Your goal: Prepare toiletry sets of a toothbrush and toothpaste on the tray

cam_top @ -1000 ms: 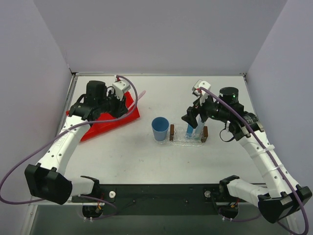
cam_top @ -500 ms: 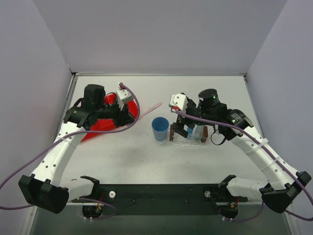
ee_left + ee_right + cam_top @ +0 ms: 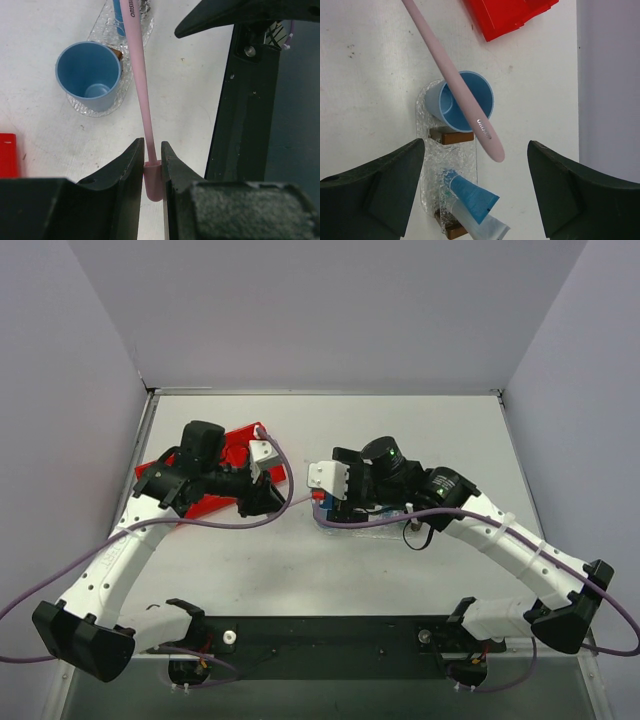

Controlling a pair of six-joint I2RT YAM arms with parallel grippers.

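Observation:
My left gripper (image 3: 152,150) is shut on the thick end of the pink toothbrush (image 3: 137,65), which reaches out past the blue cup (image 3: 89,75). In the right wrist view the toothbrush (image 3: 451,75) crosses above the cup (image 3: 465,107), and its free tip hangs between the wide-open fingers of my right gripper (image 3: 476,147) without touching them. Below it is the clear tray (image 3: 427,187) with a brown block (image 3: 451,135) at each end. Both toothpaste tubes lean in it, one blue (image 3: 470,197) and one whitish (image 3: 482,227). In the top view the left gripper (image 3: 272,498) and right gripper (image 3: 335,502) nearly meet.
The red bin (image 3: 215,485) lies behind my left arm, and its corner (image 3: 512,15) shows in the right wrist view. A bubbly clear mat (image 3: 80,107) sits under the cup. The black base rail (image 3: 330,635) runs along the near table edge.
My right arm swung left from above the tray to above the cup, with its jaws slightly narrower. My left gripper carried the toothbrush right, toward the cup.

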